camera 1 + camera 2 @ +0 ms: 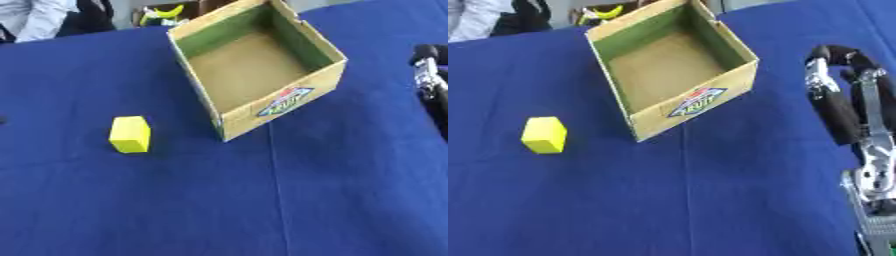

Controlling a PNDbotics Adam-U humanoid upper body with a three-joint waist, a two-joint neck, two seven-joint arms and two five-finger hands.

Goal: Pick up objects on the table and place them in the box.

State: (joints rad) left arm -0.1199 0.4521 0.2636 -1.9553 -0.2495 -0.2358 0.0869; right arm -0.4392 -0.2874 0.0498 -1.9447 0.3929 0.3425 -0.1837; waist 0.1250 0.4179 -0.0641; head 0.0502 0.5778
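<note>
**Yellow block is waiting on the cloth, box is standing empty**

A yellow block (130, 134) is lying on the blue tablecloth (175, 200), to the left of the cardboard box (262, 107) and apart from it. The box is standing open, with nothing showing inside. The right hand (837, 107) is hanging at the right edge, holding nothing and touching neither thing; its fingers are looking bent, but I cannot tell if they are closed. Only the tip of the left hand is showing, at the left edge.

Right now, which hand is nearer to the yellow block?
Left. The right hand shows, at the right edge beyond the box, far from the yellow block. The left hand is almost out of view, just its tip showing at the left edge, nearer to the block.
</note>
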